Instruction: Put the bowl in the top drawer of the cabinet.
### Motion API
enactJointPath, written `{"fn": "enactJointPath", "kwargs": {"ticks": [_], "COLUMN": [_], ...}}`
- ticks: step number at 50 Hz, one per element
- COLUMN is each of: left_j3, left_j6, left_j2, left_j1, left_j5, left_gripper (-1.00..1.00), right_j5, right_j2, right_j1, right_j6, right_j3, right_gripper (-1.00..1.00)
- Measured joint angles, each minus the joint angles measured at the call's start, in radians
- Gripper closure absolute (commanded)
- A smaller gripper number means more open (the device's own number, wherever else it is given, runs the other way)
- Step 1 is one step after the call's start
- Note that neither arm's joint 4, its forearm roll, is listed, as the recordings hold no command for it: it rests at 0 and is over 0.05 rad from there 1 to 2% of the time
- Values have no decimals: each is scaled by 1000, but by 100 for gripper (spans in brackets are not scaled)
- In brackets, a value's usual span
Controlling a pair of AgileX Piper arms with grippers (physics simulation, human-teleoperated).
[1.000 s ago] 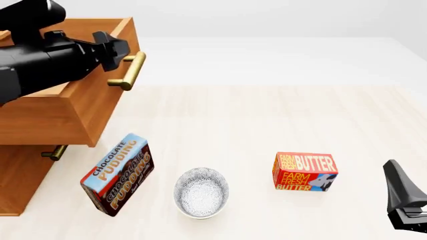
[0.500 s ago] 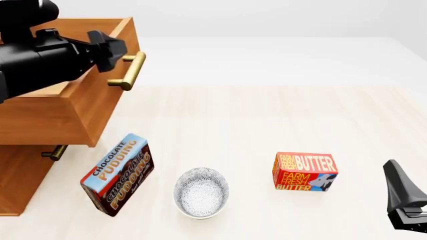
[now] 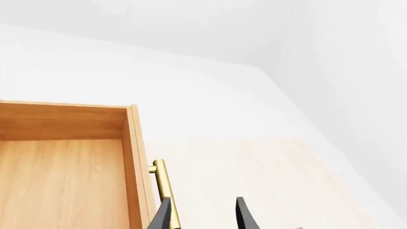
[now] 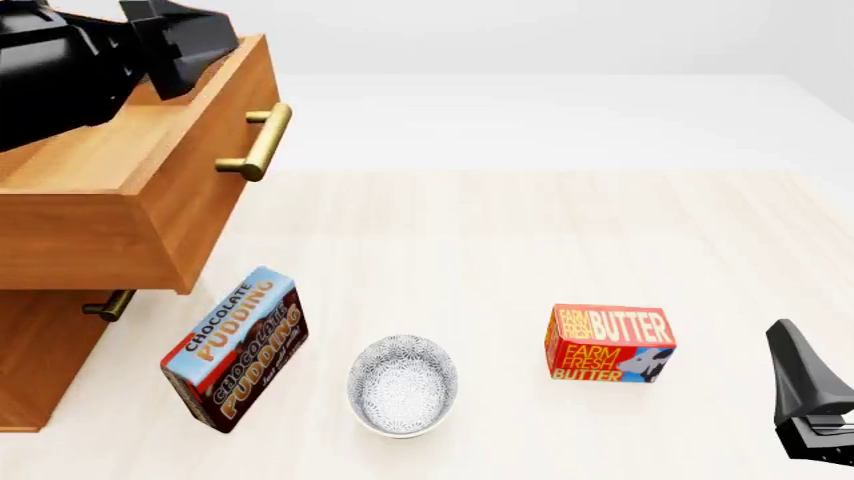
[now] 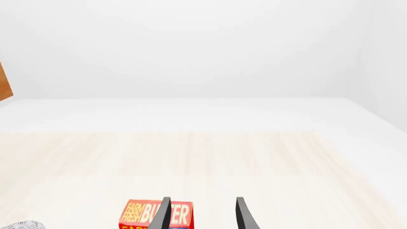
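Bowl: small round white bowl with fine dark grey speckled pattern (image 4: 403,385), upright on the pale wooden counter (image 4: 534,240) near its front edge, between the two boxes and apart from both; only its rim shows at the edge of the right wrist view (image 5: 22,225).
Top drawer: light-brown wooden drawer box (image 4: 127,190) with brass bar handle (image 4: 256,142), pulled out at the counter's left; its interior floor appears bare in the left wrist view (image 3: 60,181).
Cabinet: light-brown wooden cabinet (image 4: 34,350) beneath the open drawer, with a second brass handle (image 4: 107,305) on the lower front.
Left tool: black tool (image 4: 180,40) above the drawer's far end, clear of the handle; the left wrist view shows its two fingertips (image 3: 203,214) a moderate gap apart, holding nothing.
Right tool: black tool (image 4: 807,400) low at the front right, well apart from the bowl; fingertips (image 5: 202,213) moderately spread, empty.
Butter box: red and yellow "Farm Fresh Butter" carton (image 4: 610,344), right of the bowl.
Pudding box: brown and blue "Chocolate Pudding" carton (image 4: 235,348), tilted, left of the bowl.
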Motion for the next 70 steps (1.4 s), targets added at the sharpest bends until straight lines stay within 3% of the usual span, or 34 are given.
{"fn": "enactJointPath", "kwargs": {"ticks": [25,70], "left_j3": [6,122], "left_j6": [43,70], "left_j2": [-112,-333], "left_j1": [-79,-180], "left_j5": [56,160], "left_gripper": [-100,-100], "right_j5": [0,0], "right_j2": [0,0], "right_j1": [0,0], "right_j6": [0,0], "right_j3": [0,0], "right_gripper": [-100,-100]}}
